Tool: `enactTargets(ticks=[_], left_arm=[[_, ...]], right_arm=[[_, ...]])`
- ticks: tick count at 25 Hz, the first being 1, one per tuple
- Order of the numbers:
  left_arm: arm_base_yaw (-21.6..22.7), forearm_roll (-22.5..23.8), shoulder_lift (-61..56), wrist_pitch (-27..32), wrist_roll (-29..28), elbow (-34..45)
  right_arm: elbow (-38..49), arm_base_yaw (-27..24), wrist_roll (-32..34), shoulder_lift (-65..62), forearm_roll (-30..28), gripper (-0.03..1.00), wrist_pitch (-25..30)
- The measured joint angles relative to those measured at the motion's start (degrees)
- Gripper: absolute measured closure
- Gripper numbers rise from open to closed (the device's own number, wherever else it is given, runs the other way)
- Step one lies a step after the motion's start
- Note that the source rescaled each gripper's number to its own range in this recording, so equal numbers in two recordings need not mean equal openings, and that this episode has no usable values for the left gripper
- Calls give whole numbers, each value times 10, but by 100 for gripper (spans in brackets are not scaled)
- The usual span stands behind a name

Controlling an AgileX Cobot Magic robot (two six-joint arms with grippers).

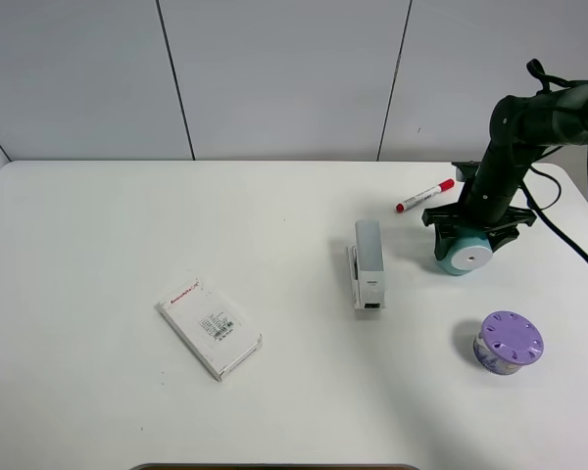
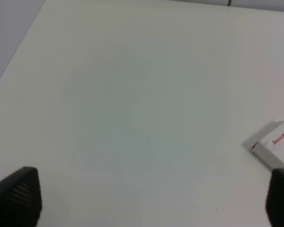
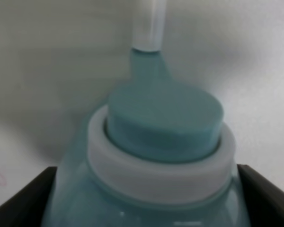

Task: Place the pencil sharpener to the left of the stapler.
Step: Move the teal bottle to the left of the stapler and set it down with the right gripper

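The teal pencil sharpener [image 1: 464, 251] lies on the table with its white round face toward the front, to the right of the stapler [image 1: 367, 262]. The stapler is long, grey and white. My right gripper [image 1: 469, 233] comes down over the sharpener. In the right wrist view the sharpener [image 3: 161, 127] fills the space between the two black fingers [image 3: 19, 201], and both press against its sides. My left gripper [image 2: 151, 201] is open over bare table, with nothing between its fingers; it does not show in the exterior high view.
A red-capped marker [image 1: 423, 196] lies behind the sharpener. A purple round container with a holed lid [image 1: 509, 342] stands at the front right. A flat white box with red print [image 1: 210, 327] lies at the front left, and its corner [image 2: 274, 146] shows near my left gripper.
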Motion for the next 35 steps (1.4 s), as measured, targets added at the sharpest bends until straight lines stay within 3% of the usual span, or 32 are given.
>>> enactTargets(ticks=[12,17,21,26,35], left_arm=[[0,0,0,0,0,0],[0,0,0,0,0,0],[0,0,0,0,0,0],[0,0,0,0,0,0],[0,0,0,0,0,0]], right_arm=[[-1,0,0,-86,2,97,10],[-62,19,0,-111,6,97,49],[-149,61,0,-114,9,97,86],[-226,130,5,-114,32,97,95],[-243,267,6,-98,51,97,90]])
